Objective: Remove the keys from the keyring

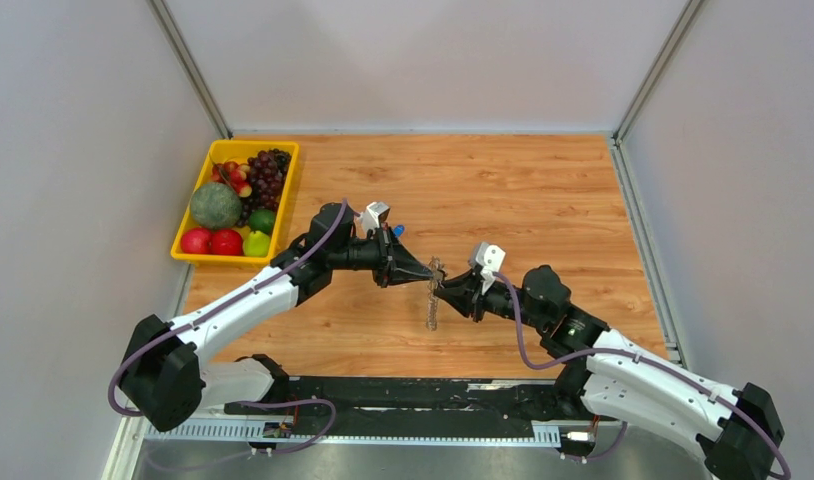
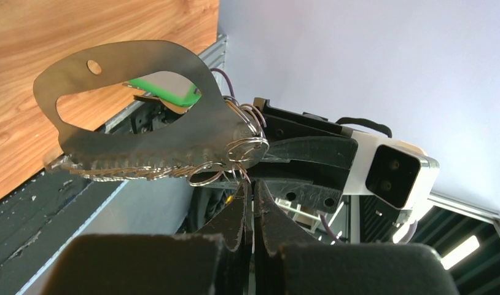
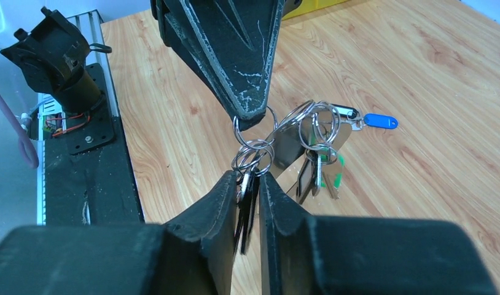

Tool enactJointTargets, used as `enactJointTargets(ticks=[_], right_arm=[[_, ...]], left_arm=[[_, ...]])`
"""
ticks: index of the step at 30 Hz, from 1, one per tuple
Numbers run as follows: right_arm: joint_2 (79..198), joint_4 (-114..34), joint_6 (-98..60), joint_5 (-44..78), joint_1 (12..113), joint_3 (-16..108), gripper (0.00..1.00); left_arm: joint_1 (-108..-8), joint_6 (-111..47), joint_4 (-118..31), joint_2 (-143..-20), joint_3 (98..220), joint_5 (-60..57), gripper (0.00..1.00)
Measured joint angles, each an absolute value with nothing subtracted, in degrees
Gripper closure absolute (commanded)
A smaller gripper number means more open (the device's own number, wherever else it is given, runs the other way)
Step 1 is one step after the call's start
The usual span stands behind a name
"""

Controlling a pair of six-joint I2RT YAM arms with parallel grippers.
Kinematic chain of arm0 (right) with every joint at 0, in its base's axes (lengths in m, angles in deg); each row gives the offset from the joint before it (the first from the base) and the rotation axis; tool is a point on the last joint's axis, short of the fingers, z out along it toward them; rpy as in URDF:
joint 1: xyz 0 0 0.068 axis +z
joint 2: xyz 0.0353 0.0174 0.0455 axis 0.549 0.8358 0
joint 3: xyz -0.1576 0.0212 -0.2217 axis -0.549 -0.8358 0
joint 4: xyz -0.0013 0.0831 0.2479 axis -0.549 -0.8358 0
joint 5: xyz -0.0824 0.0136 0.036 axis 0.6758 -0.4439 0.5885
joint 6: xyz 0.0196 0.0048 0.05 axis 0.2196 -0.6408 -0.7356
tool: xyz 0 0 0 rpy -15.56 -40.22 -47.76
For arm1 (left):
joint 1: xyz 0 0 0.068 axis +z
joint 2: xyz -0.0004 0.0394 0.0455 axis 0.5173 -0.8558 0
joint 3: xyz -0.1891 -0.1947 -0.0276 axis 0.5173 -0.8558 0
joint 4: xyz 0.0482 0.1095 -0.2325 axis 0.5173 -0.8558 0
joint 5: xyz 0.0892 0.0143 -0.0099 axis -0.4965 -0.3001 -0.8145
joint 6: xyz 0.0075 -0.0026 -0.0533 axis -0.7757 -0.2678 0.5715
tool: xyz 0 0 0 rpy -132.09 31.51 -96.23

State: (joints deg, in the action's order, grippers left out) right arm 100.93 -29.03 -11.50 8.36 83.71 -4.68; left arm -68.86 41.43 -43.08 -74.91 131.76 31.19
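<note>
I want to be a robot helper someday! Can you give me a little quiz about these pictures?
1. True or false: the left gripper pinches the keyring while the right gripper pinches keys.
2. The yellow tray of fruit sits: A) far left, B) far right, C) between the arms.
3. Fill in: the lone key lying apart from both grippers has a ___ head.
Key: 1 true; 2 A; 3 blue.
</note>
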Motion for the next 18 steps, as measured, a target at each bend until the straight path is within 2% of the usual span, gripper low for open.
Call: enactJointTargets(ticks=[6,8,9,18], right_arm=[[97.57,-29.78,-12.48,7.38,83.63,-4.7,0.83],[96.98,-29.78,-12.65,7.24,83.63,-4.7,0.97],[96.82,-29.8,-12.7,7.11,83.63,-4.7,1.0],[96.28,-30.17,-13.33,6.46,83.63,-4.68,1.0]], left_arm=[[-68.8,41.19,-43.06,-74.91,131.78,31.61,1.0],[-68.69,41.1,-43.15,-74.91,131.78,31.59,1.0],[-68.67,41.06,-43.12,-74.91,131.78,31.57,1.0],[-68.67,41.06,-43.12,-74.91,131.78,31.61,1.0]])
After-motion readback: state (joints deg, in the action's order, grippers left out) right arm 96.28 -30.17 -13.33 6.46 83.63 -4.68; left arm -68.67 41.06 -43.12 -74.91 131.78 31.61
